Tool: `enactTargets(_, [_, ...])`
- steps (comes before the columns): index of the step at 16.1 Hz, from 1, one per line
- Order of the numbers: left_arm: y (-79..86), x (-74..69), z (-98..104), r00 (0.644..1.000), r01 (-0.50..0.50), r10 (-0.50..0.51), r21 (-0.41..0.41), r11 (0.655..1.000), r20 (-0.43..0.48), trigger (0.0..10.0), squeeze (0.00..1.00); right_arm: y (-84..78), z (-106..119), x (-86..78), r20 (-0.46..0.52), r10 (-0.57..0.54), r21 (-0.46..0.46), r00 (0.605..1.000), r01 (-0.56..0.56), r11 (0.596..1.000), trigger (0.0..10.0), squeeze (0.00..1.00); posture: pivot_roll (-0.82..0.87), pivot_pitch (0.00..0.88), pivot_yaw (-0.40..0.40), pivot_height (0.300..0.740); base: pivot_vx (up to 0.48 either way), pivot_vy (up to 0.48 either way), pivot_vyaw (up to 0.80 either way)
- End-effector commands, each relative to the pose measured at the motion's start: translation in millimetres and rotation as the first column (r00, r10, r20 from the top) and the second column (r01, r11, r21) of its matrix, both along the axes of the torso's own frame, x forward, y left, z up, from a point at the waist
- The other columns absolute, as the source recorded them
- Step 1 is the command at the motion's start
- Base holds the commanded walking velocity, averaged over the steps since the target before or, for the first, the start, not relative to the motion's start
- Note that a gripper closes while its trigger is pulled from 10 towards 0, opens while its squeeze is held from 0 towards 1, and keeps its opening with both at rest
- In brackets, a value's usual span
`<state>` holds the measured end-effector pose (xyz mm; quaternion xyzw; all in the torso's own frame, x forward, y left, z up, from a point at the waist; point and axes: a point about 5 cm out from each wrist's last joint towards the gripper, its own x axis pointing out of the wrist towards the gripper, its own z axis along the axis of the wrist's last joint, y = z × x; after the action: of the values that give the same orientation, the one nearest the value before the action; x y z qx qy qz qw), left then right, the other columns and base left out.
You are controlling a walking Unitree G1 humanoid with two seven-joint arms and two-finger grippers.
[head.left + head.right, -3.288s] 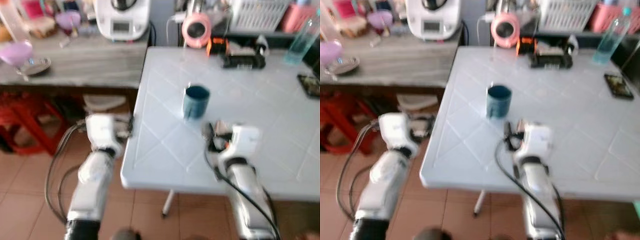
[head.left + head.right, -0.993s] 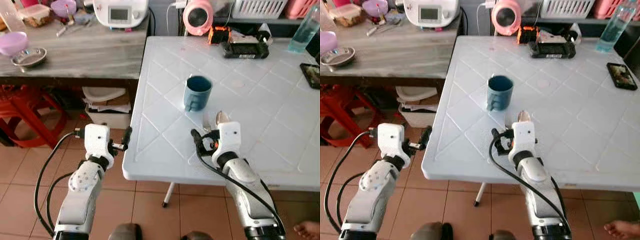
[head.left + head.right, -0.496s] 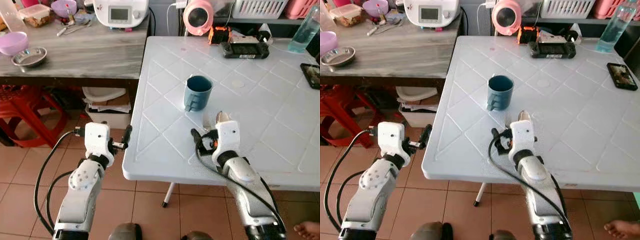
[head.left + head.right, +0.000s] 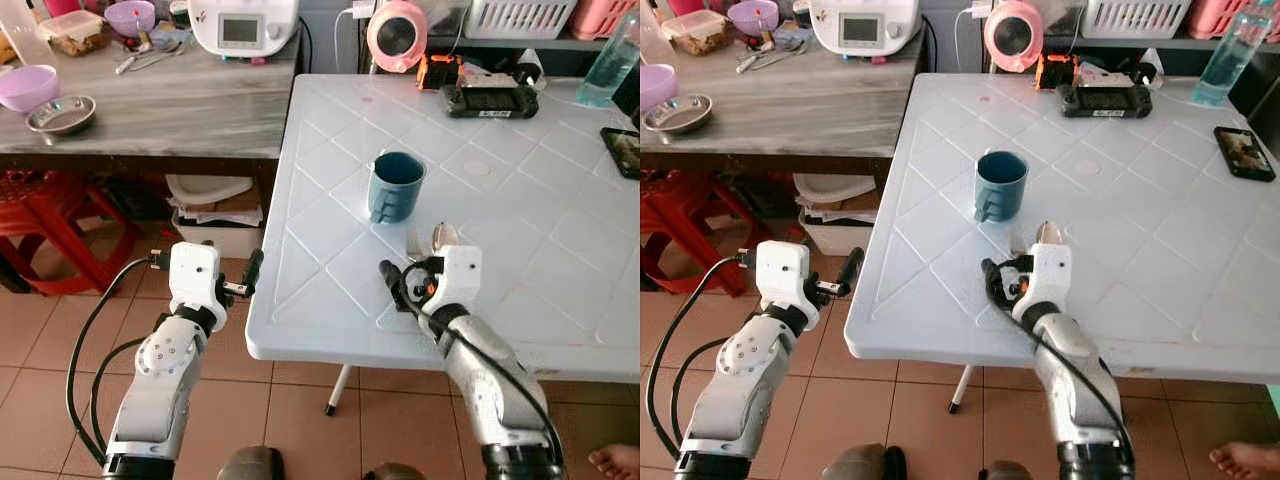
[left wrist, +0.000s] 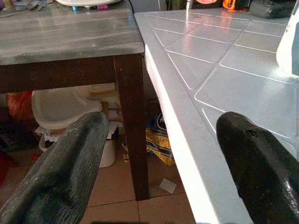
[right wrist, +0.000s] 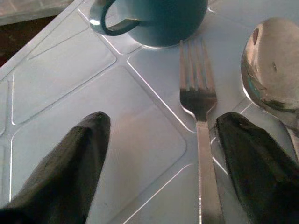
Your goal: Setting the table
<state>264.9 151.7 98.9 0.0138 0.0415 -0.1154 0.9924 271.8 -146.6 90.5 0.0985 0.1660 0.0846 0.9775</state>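
A dark teal mug [image 4: 396, 185] stands upright on the white table [image 4: 520, 200], its handle toward the near edge. Just in front of the mug a metal fork [image 6: 198, 93] and a spoon [image 6: 268, 70] lie side by side on the table. My right gripper [image 4: 430, 250] hovers low over their handles and is open; the fork runs between its fingers, close to one of them, and nothing is gripped. My left gripper [image 4: 245, 280] is open and holds nothing, beside the table's left edge and above the floor.
A grey wooden counter [image 4: 170, 100] with a purple bowl [image 4: 25, 87] and a metal bowl [image 4: 60, 113] stands to the left. Red stools [image 4: 40, 220] sit under it. At the table's far side are a game console [image 4: 490, 97], a phone [image 4: 622, 150] and a bottle [image 4: 605, 65].
The view has steadied and shifted since the blurred earliest frame. The right arm has moved down over the last second. Mug, fork and spoon stay where they were.
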Motion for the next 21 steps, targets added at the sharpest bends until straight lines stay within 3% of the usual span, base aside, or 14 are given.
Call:
enactTargets(1, [1.6, 1.2, -1.0, 1.000, 0.001, -0.001, 0.016, 1.000, -0.014, 10.0, 0.00, -2.9, -14.9, -4.5, -0.114, 0.003, 0.014, 0.993, -0.002, 1.000, 0.0, 0.00, -0.01, 0.048, 0.058, 0.740, 0.000, 0.000, 0.00])
enactTargets(10, [1.9, -0.2, -4.3, 0.998, 0.024, -0.022, 0.049, 0.999, -0.050, 10.0, 0.00, -11.1, -32.4, -17.3, -0.350, 0.113, 0.076, 0.930, -0.092, 0.993, 0.0, 0.00, -0.01, 0.056, 0.056, 0.740, 0.000, 0.000, 0.00])
enactTargets(14, [1.1, -1.2, -7.9, 0.996, 0.039, -0.034, 0.060, 0.997, -0.081, 10.0, 0.00, -15.5, -36.1, -21.2, -0.399, 0.129, 0.104, 0.908, -0.096, 0.990, 0.0, 0.00, -0.01, 0.083, 0.054, 0.740, 0.000, 0.000, 0.00])
enactTargets(17, [1.1, -0.5, -8.9, 0.995, 0.043, -0.037, 0.065, 0.997, -0.095, 10.0, 0.00, -14.6, -43.8, -27.9, -0.441, 0.186, 0.183, 0.878, -0.115, 0.976, 0.0, 0.00, -0.01, 0.075, 0.055, 0.740, 0.000, 0.000, 0.00])
enactTargets(21, [0.1, -2.0, -11.4, 0.993, 0.047, -0.039, 0.070, 0.996, -0.110, 10.0, 0.00, -15.1, -52.0, -34.4, -0.477, 0.183, 0.251, 0.859, -0.067, 0.966, 0.0, 0.00, 0.00, 0.069, 0.052, 0.740, 0.000, 0.000, 0.00])
